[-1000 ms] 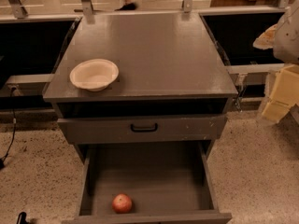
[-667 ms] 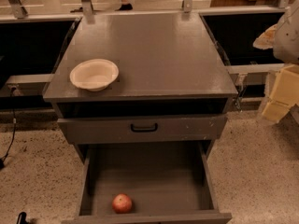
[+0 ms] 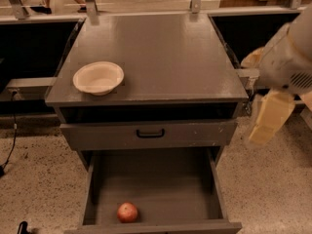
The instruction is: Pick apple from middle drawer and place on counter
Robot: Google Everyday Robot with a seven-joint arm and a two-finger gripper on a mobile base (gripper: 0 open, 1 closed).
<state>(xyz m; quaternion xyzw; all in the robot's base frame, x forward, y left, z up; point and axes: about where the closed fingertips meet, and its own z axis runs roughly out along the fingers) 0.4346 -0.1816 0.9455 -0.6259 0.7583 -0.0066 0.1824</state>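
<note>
Apple (image 3: 127, 212) lies on the bare grey floor of the middle drawer (image 3: 161, 179), which stands pulled out toward the camera. It sits near the drawer's front wall, left of centre, and touches nothing else that I can see. Above it is another drawer front (image 3: 204, 133) with a black handle (image 3: 150, 133), and a dark gap separates that front from the top. On the bench (image 3: 165, 48) a cream bowl (image 3: 98, 77) stands upright near the front-left corner; the grey surface around it has a soft sheen, with pale scuffed edges. My arm (image 3: 287, 52) shows at the right edge of the view as a bulky white housing, level with the bench's right side. The cream-coloured jaws hang below that housing, just beside the cabinet's right front corner. They are about level with the handled drawer front and over the speckled floor (image 3: 39, 179). They are well apart from the apple, up and to its right. The jaws are open, but I cannot tell from this angle how far. A dark cable (image 3: 11, 145) trails down at the far left.
</note>
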